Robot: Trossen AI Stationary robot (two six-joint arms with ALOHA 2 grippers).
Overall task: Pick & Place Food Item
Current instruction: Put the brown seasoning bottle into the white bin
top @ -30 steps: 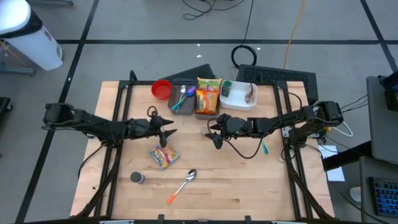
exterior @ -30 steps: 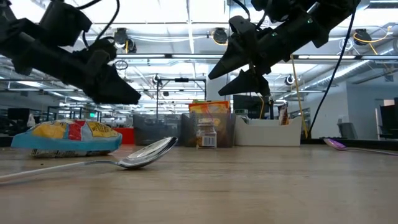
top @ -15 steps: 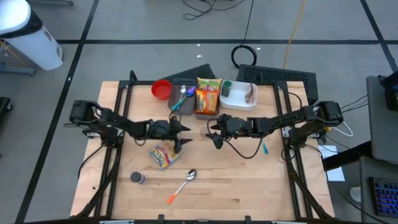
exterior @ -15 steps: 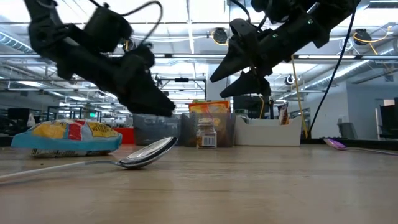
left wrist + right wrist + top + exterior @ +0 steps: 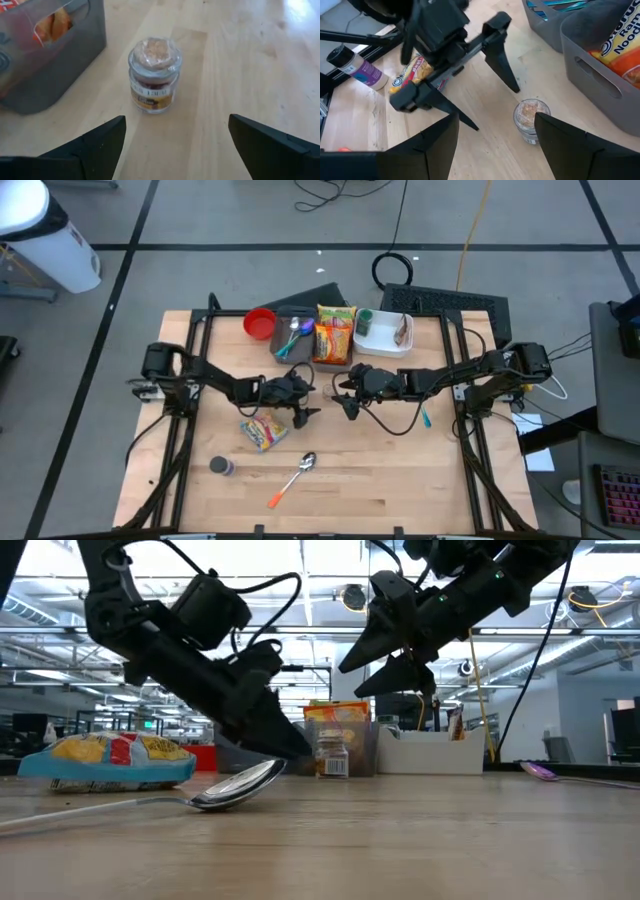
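A small glass jar (image 5: 154, 75) with a yellow label stands upright on its base on the wooden table, next to a grey bin (image 5: 45, 60). My left gripper (image 5: 176, 120) is open, low over the table. It points at the jar from the table's left, short of it (image 5: 309, 402). My right gripper (image 5: 498, 117) is open and hangs higher, just right of the jar (image 5: 531, 120), and touches nothing. A yellow snack packet (image 5: 263, 430) lies flat on the table near my left arm.
At the back stand a red bowl (image 5: 260, 322), the grey bin holding spoons and a noodle pack (image 5: 335, 335), and a white tray (image 5: 385, 332). A spoon (image 5: 300, 470) and a purple-labelled shaker (image 5: 220, 467) lie toward the near edge. Bare wood lies near right.
My left gripper has gone toward the table's right edge and down, toward the jar, tipping further downward. The jar, the snack packet and my right gripper have stayed where they were.
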